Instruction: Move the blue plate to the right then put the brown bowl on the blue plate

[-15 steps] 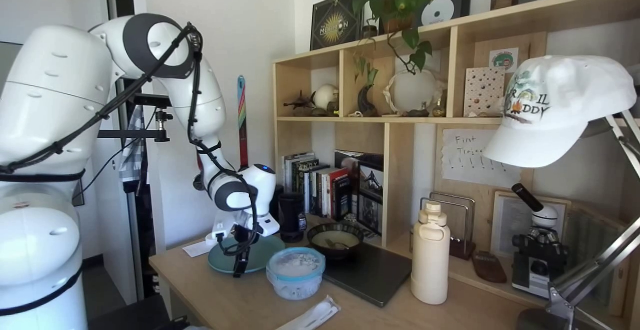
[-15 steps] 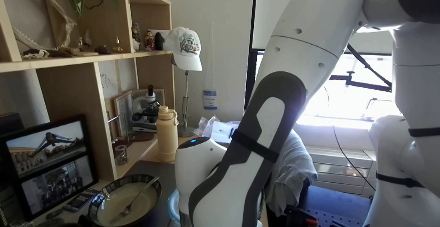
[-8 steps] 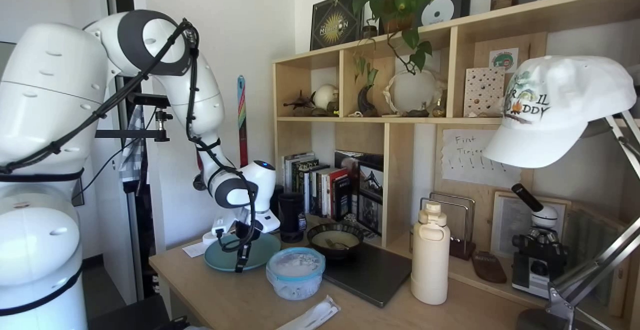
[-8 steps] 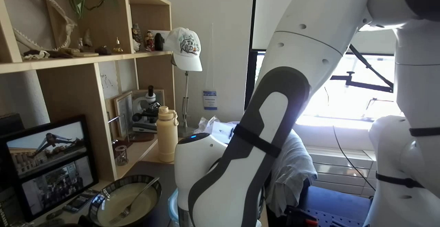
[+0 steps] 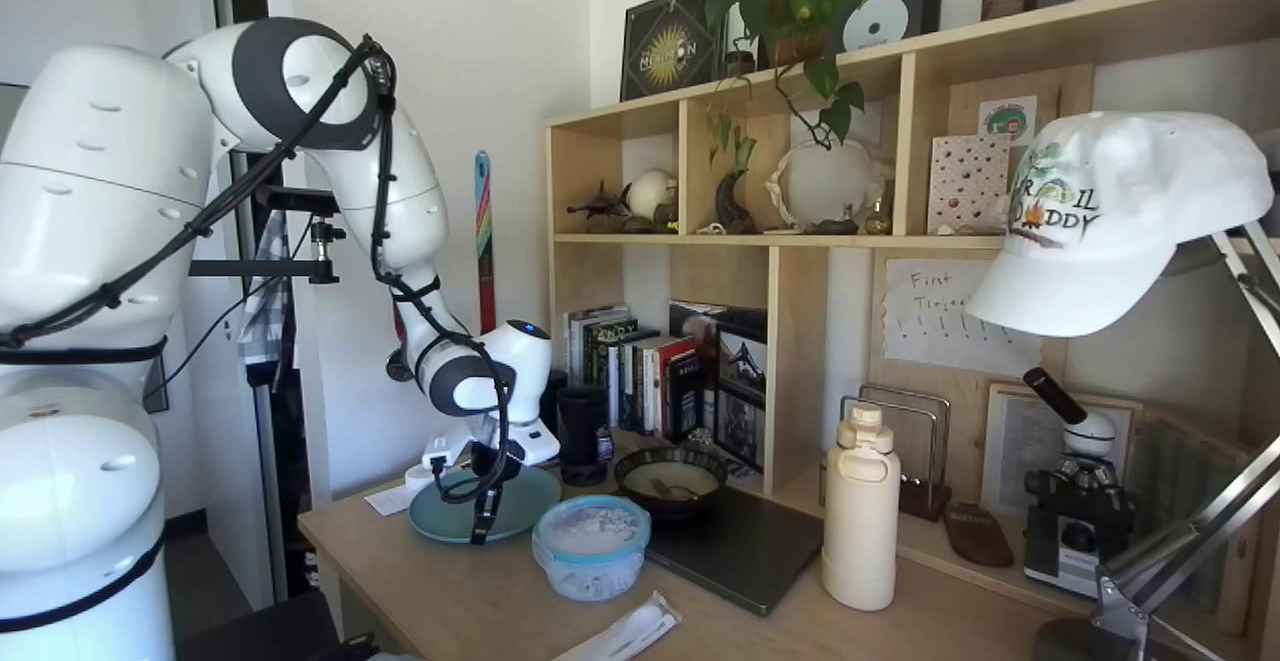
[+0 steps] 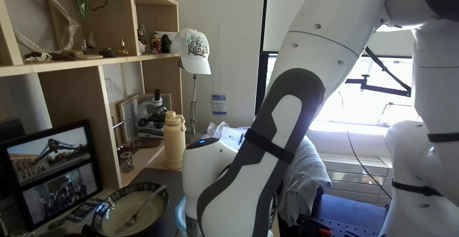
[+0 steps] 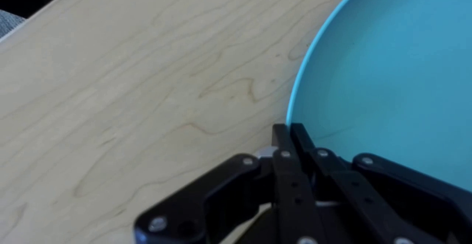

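A: Gripping anything over the bench (image 5: 480,601)?

B: Yes — pinching the rim of the blue plate (image 7: 387,74) with the gripper (image 7: 289,126). Showing, in the wrist view, both fingertips (image 7: 280,135) pressed close on that thin edge, one outside the plate and one inside.

A: Lying where, exactly?

B: Lying near the front corner of the bench, at the left of an exterior view, and close to the short end edge. Looking level there. Not making out, though, whether touching the wood all round.

A: Holding the arm how?

B: Arching the white arm (image 5: 420,221) high, and pointing the gripper down at the plate.

A: Seeing the brown bowl (image 5: 668,507) too?

B: Yes, in both exterior views. Sitting upright towards the back edge, near the shelf unit (image 5: 800,361), and apart from the plate. Showing a pale inside below a dark, patterned rim, and carrying a fork (image 6: 133,217). Overlapping part of a dark flat slab (image 5: 740,551) in view — not making out whether resting on it.

A: Spotting anything nearer the front edge than the bowl?

B: Spotting a translucent tub (image 5: 592,566) with a pale-blue rim, just beside the plate, and a white packet (image 5: 632,629) next along, farther from the end edge. Seeing a cream bottle (image 5: 862,521) as well, standing upright just beside the slab, well away from the front corner.
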You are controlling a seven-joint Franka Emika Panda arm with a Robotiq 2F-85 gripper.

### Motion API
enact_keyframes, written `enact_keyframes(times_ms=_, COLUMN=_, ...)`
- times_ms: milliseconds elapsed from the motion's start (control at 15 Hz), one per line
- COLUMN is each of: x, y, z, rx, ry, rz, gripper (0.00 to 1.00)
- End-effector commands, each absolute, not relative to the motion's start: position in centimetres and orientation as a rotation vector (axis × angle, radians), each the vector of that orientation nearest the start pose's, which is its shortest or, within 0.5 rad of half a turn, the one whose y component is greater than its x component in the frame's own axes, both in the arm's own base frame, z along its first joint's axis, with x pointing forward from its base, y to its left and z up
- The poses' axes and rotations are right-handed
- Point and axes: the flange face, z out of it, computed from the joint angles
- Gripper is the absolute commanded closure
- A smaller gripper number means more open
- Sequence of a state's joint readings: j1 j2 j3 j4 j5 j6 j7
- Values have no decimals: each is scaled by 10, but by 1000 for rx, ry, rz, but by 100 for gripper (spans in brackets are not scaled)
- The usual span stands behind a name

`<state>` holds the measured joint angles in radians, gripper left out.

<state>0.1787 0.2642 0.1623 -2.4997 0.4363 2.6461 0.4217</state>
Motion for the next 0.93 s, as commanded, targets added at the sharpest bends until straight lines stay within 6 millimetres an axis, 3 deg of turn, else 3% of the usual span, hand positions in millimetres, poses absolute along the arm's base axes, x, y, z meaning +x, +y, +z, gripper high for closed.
enact_keyframes(times_ms=0, x=420, y=139, z=189, rx=-2887, ry=753, rz=233, gripper=95)
enact_keyframes(times_ms=467, x=403, y=123, z=250, rx=-2959, ry=778, rz=73, gripper=95)
enact_keyframes(times_ms=867, x=402, y=121, z=300, rx=-3017, ry=673, rz=-95, gripper=95)
